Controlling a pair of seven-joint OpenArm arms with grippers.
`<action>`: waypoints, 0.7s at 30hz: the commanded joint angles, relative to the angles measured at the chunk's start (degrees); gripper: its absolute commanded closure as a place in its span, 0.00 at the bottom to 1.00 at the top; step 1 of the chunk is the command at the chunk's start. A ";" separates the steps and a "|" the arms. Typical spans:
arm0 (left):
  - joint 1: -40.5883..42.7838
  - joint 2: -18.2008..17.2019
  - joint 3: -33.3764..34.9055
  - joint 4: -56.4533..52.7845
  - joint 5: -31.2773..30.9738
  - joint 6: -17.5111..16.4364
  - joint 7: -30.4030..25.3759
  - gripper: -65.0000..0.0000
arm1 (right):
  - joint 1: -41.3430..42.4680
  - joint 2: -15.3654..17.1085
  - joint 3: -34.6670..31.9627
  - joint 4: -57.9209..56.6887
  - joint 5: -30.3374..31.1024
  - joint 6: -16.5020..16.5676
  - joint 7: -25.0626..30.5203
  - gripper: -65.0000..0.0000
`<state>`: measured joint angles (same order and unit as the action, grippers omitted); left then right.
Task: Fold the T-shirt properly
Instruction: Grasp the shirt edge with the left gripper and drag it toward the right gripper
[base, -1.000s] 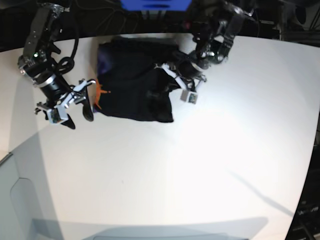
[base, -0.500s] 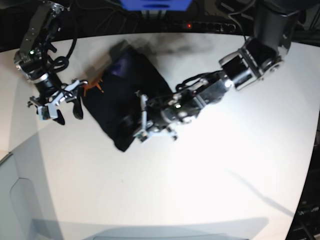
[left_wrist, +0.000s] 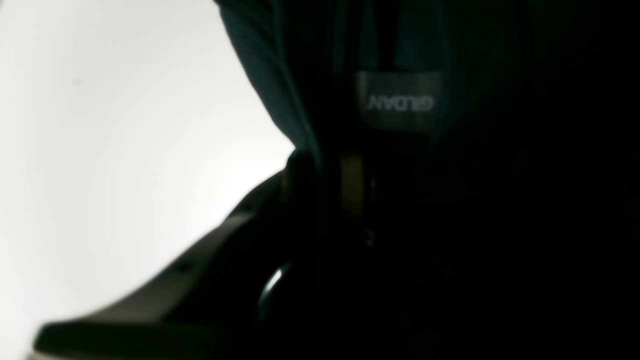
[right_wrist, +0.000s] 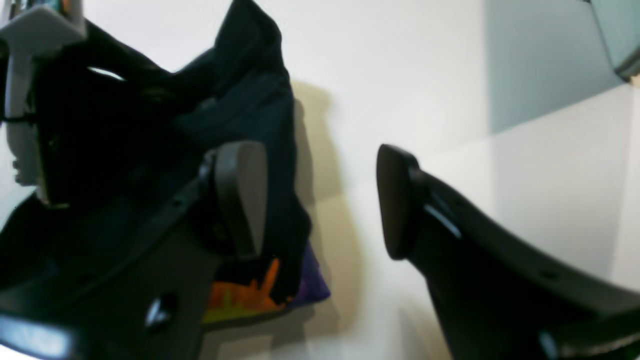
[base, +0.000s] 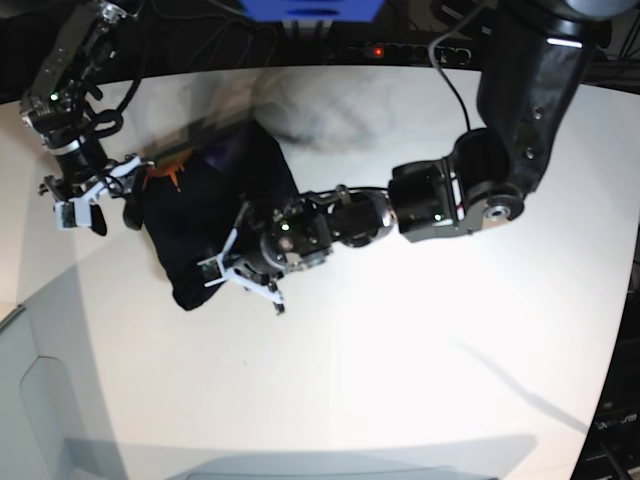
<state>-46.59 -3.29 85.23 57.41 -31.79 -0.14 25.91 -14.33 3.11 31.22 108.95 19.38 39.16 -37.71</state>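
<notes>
T-shirt (base: 215, 215) fabric is lying bunched in a dark, roughly folded mass on the white surface (base: 420, 350), toward the far left part of the surface in the base view. An orange print (base: 165, 172) is showing at the upper left edge of the garment, with a purple patch (base: 222, 152) just beside it.

Left arm: it is reaching across the surface from the right of the base view, and the left gripper (base: 245, 275) is sitting at the lower right edge of the T-shirt, touching or overlapping the cloth. In the left wrist view, dark fabric is filling most of the frame, and a small grey neck tag (left_wrist: 398, 100) with mirrored lettering is hanging in the upper middle. One dark finger (left_wrist: 165, 280) of the gripper is visible at lower left against the surface. Whether the jaws are parted or clamping the cloth cannot be told from these views.

Right arm: the right gripper (base: 92, 200) is hovering at the left edge of the T-shirt, just beside the orange print. In the right wrist view, its two fingers are standing wide apart with bare surface between them. The left-hand finger (right_wrist: 240, 197) in that view is lying in front of the black cloth; the other finger (right_wrist: 400, 200) is standing over bare surface. Nothing is being held between them.
</notes>
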 joint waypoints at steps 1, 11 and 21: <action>-1.98 0.78 -0.23 0.48 -0.17 0.19 0.95 0.65 | 0.31 0.53 0.38 0.90 0.98 0.84 1.54 0.45; -1.72 -2.03 -13.19 10.68 8.98 -0.08 4.11 0.41 | 0.57 0.53 0.47 0.90 0.98 0.84 1.54 0.45; 21.31 -13.46 -50.37 32.83 12.32 0.19 14.75 0.41 | 5.58 1.06 0.38 -6.31 0.89 0.84 1.54 0.45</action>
<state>-23.73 -16.80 34.65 89.32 -19.51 -0.14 41.69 -8.80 3.64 31.38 101.62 19.70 39.16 -37.43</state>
